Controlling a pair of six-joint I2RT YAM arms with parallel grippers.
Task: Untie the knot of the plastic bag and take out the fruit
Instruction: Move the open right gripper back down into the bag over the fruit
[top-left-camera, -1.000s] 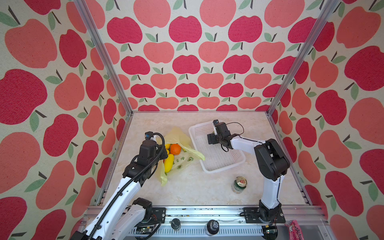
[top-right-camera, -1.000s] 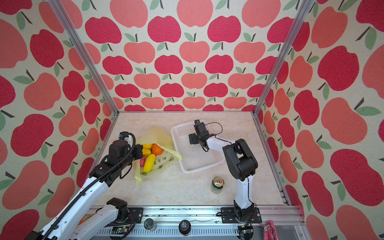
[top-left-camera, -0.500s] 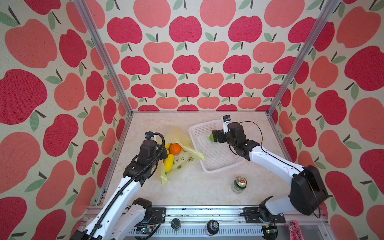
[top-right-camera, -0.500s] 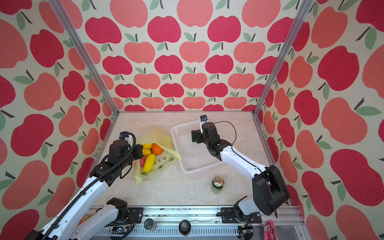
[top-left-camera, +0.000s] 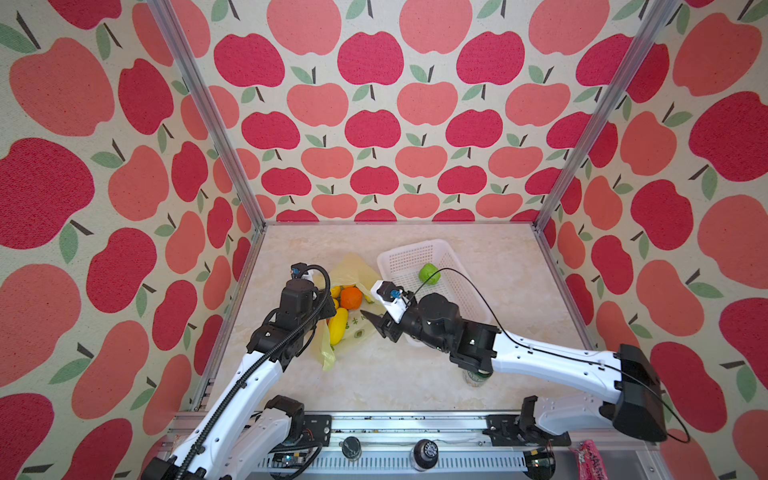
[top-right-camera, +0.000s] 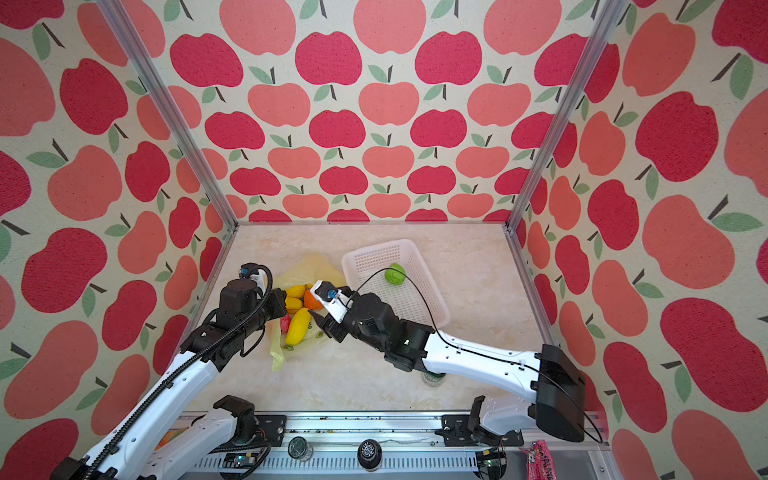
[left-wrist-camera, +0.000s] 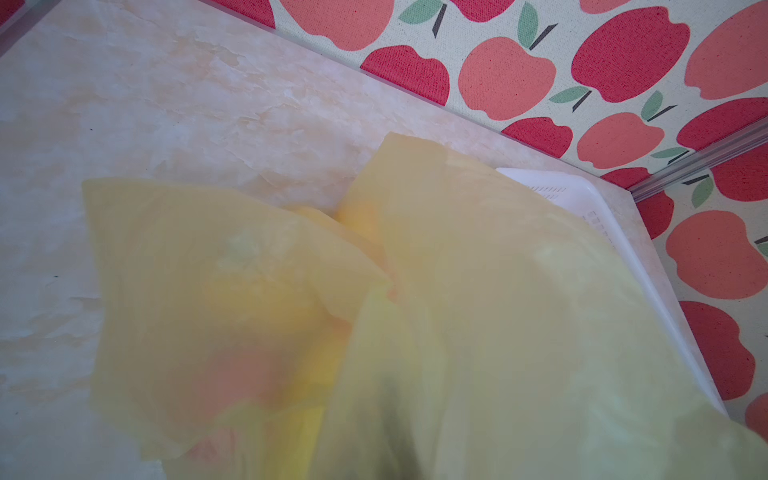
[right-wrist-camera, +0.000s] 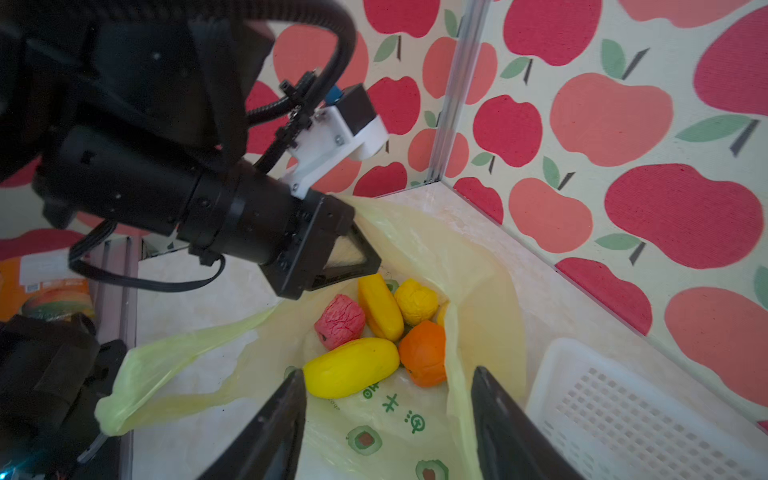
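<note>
Right wrist view: the thin yellow plastic bag (right-wrist-camera: 478, 266) lies untied and open at the centre, several toy fruits (right-wrist-camera: 415, 301) in its mouth. Your right gripper (right-wrist-camera: 387, 374), above the white mesh basket (top-left-camera: 411, 253) a second ago, has returned here, jaws released and empty. The left gripper (right-wrist-camera: 368, 266) stays clenched on the bag's rim. A round green fruit (top-left-camera: 429, 274) now lies in that basket, so one is delivered; the long yellow fruit (right-wrist-camera: 351, 365) seems next.

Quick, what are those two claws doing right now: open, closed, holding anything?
Left gripper: closed, pinching the edge of the plastic bag.
Right gripper: open and empty, pointed at the fruit in the bag.
</note>
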